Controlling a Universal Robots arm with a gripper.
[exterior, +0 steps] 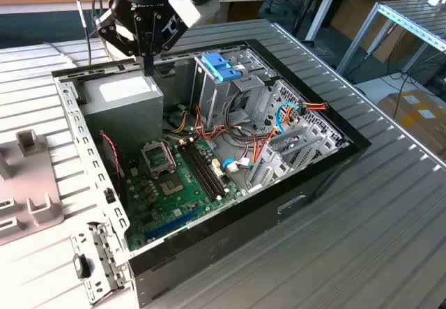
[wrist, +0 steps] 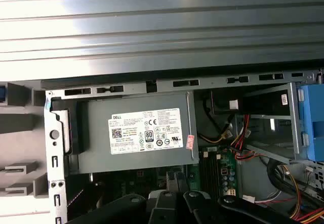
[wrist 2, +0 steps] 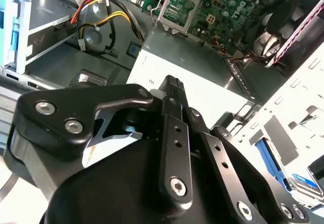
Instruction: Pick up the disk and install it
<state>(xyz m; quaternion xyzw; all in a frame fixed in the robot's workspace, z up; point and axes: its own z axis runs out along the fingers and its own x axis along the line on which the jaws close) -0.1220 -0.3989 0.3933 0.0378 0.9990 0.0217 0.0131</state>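
Note:
The disk (exterior: 221, 65) shows as a light-blue carrier with a blue tab, sitting at the top of the metal drive cage inside the open computer case (exterior: 327, 166). Its blue edge also appears in the first wrist view (wrist: 311, 124) and in the second wrist view (wrist 2: 9, 29). My black gripper (exterior: 148, 63) hangs over the grey power supply (exterior: 124, 94), toward the exterior view's left of the disk and apart from it. Its fingers (wrist 2: 173, 90) stand together with nothing between them. The gripper's black links (wrist: 177, 206) hang above the labelled power supply (wrist: 144, 133).
A green motherboard (exterior: 178, 183) lies on the case floor, with red, yellow and blue cables (exterior: 293, 110) around the cage. A grey plastic fixture (exterior: 28, 183) sits on the ribbed table (exterior: 362, 253) at the exterior view's left. Metal shelving (exterior: 411, 16) stands at the far right.

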